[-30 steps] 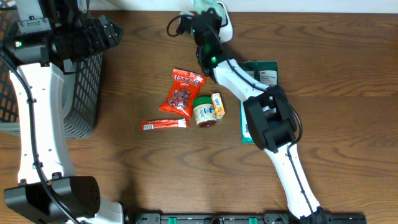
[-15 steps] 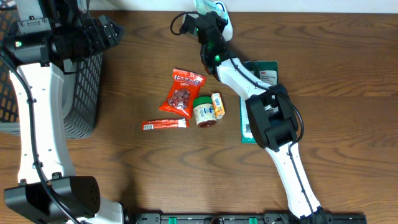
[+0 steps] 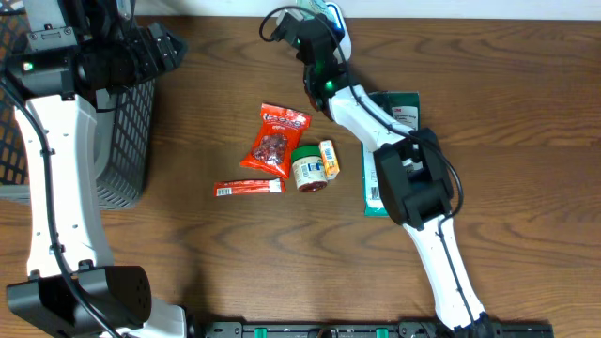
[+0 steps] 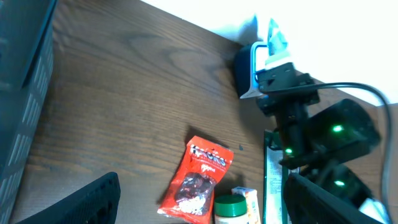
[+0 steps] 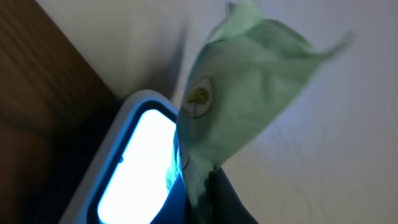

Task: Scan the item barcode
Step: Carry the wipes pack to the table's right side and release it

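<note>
Packet [image 5: 249, 81], pale green, sits pinched in the closed fingers of my right gripper [image 5: 208, 186], just above the lit window of the scanner [image 5: 134, 165] at the far edge of the table [image 3: 526, 188]. My left gripper [image 3: 160, 49] hovers over the basket [image 3: 127, 122], fingers spread wide, holding nothing.

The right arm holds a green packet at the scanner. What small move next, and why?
Probably shift the green packet across the lit window of the scanner, tilting it toward the glass: it hangs at the window's edge, and no barcode shows.
</note>
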Available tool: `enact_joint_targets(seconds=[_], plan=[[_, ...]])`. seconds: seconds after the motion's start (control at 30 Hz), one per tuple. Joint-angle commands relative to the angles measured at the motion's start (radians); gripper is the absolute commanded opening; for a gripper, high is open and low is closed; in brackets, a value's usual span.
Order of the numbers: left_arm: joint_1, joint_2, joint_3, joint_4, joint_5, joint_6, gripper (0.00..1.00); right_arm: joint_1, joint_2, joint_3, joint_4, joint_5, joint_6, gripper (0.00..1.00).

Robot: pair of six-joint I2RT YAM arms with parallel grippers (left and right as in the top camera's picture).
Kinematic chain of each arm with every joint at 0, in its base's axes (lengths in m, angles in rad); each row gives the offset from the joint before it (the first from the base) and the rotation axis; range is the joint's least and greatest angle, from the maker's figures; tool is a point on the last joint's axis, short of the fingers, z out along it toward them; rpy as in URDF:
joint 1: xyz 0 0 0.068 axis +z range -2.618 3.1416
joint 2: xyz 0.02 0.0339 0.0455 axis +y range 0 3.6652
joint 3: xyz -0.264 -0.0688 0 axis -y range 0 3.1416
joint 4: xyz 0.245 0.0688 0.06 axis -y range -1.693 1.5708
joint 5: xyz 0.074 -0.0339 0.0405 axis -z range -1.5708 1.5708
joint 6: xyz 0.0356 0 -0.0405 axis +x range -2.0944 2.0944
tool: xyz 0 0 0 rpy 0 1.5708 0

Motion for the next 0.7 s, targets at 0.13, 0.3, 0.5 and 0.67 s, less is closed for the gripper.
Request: enact_joint_targets(seconds=[0.13,0.3,0.5,0.67], plan=[[-0.001,0.003,-0.003,-0.002,-0.005,0.013,0.84,-0.012,-0.367,0.011,-0.375,-0.022,0.391,0.01],[-0.002,0.003,-0.003,-0.002,-0.005,0.013,0.84,-0.079,-0.554,0.011,-0.851,-0.28,0.608,0.01],[-0.002,0.003,-0.004,-0.002,-0.005,0.013,0.84,-0.232,-0.599,0.01,-1.164,-0.502,0.731,0.01],[-0.002,0.003,-0.003,-0.002,-0.005,0.013,0.84,-0.394,-0.573,-0.019,-1.307,-0.665,0.733,0.01]])
